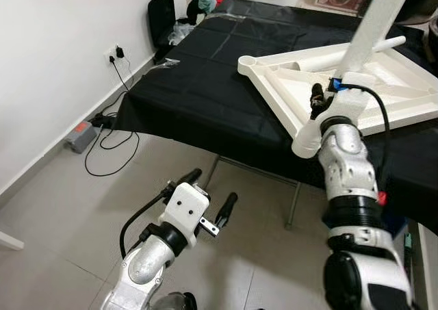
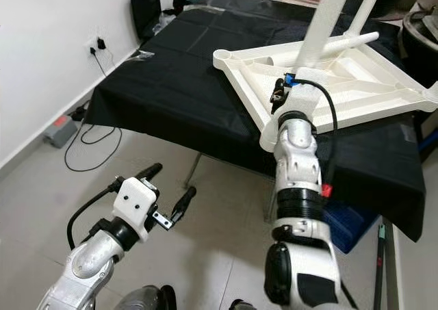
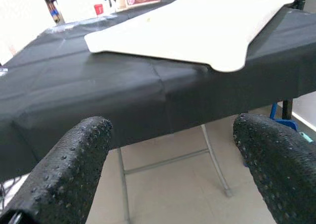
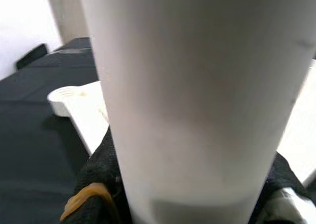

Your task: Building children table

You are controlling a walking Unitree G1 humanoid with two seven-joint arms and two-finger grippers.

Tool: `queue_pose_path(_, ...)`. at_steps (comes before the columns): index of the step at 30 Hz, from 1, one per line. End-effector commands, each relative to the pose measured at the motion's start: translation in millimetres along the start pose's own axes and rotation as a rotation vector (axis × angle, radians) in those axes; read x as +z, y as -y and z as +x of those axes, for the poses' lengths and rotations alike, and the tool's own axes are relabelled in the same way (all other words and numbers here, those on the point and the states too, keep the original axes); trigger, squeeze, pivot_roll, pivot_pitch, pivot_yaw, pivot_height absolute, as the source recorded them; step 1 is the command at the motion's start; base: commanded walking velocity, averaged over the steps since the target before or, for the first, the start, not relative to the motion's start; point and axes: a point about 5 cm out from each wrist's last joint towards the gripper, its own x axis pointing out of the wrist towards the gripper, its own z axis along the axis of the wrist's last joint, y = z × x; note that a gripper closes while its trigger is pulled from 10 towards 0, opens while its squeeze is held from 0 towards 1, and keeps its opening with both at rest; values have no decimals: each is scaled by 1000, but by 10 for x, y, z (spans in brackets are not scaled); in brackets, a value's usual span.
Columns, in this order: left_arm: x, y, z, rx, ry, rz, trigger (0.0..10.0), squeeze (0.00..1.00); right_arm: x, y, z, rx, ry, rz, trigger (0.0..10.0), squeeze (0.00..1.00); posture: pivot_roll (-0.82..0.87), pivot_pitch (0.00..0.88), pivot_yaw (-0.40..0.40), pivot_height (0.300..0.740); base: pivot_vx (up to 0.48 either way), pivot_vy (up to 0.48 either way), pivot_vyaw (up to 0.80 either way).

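Nearest, at the lower left of the head view, the left gripper [image 1: 211, 191] hangs over the tiled floor [image 1: 61, 207] in front of the tabletop, its jaws apart and holding nothing; in the left wrist view its two black fingers [image 3: 66, 172] frame the draped edge of the black cloth [image 1: 198, 84] and a metal folding leg [image 3: 215, 155] beneath it. Right of centre the right arm rises from the lower edge of the frame, and the right gripper [image 1: 328, 91] is clamped on a white table leg [image 1: 373, 26] that slants up to the top right corner. In the right wrist view that leg [image 4: 197, 100] sits close before the camera with the black fingers [image 4: 98, 179] pressed to either side of it. Just behind the gripper, the white children's table top [image 1: 294, 84] lies upside down on the black cloth in the upper right of the frame, its ribbed underside showing and one rounded corner overhanging the cloth's near edge. A second white leg [image 1: 373, 45] lies across its frame. Farther left, a wall socket with a plug [image 1: 115, 52] sits on the white wall, with black cables and a grey power strip [image 1: 81, 135] on the floor below. At the far end of the cloth stands a black bag [image 1: 163, 12].
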Motion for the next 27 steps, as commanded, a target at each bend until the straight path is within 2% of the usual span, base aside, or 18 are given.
queue_pose_path(1,9,21,20,-7,15,0,10000,0,-172,-42,-64,-22,-108,52,0,0,157,142,-23,740,0,0,0)
queue_pose_path(2,9,21,20,-7,15,0,10000,0,-172,-42,-64,-22,-108,52,0,0,157,142,-23,740,0,0,0)
queue_pose_path(3,13,25,24,-8,19,2,10000,0,-181,-84,-90,-16,-126,66,4863,0,157,142,-23,740,0,0,0)
queue_pose_path(4,26,44,31,-23,31,11,10000,0,-170,-206,-134,83,-120,82,10000,0,158,142,-27,740,0,0,0)
queue_pose_path(6,47,77,45,-52,51,23,10000,0,-125,-402,-252,232,-106,97,10000,0,155,147,-24,740,0,0,0)
queue_pose_path(7,47,77,45,-52,51,23,10000,0,-125,-402,-252,232,-106,97,10000,0,155,147,-24,740,0,0,0)
queue_pose_path(9,57,97,57,-68,62,23,10000,0,-98,-522,-344,353,-103,110,10000,0,155,147,-24,740,0,0,0)
queue_pose_path(12,56,106,62,-74,64,17,10000,0,-84,-579,-394,413,-113,141,10000,0,155,147,-24,740,0,0,0)
queue_pose_path(13,46,118,69,-84,61,13,10000,0,-48,-595,-413,488,-105,146,10000,0,149,149,-23,740,0,0,0)
queue_pose_path(15,39,126,74,-91,59,10,10000,0,-20,-604,-430,543,-101,148,10000,0,149,149,-23,740,0,0,0)
queue_pose_path(16,39,126,74,-91,59,10,10000,0,-20,-604,-430,543,-101,148,10000,0,149,149,-23,740,0,0,0)
queue_pose_path(17,31,142,77,-106,57,3,10000,0,38,-561,-394,591,-74,124,10000,686,148,151,-21,740,0,0,0)
queue_pose_path(19,31,142,77,-106,57,3,10000,0,38,-561,-394,591,-74,124,10000,686,148,151,-21,740,0,0,0)
queue_pose_path(20,26,152,79,-116,57,1,10000,0,93,-522,-361,644,-60,109,10000,1000,147,153,-22,740,0,0,0)
queue_pose_path(23,19,159,85,-125,58,-2,10000,0,211,-460,-295,797,-34,42,10000,1000,151,154,-23,740,0,0,0)
queue_pose_path(24,19,159,85,-125,58,-2,10000,0,211,-460,-295,797,-34,42,10000,1000,151,154,-23,740,0,0,0)
queue_pose_path(25,12,161,84,-126,55,-3,10000,0,232,-442,-267,834,-28,-3,10000,0,150,153,-21,740,0,0,0)
queue_pose_path(27,8,163,83,-127,54,-3,10000,0,246,-427,-250,855,-27,-31,10000,0,147,152,-22,740,0,0,0)
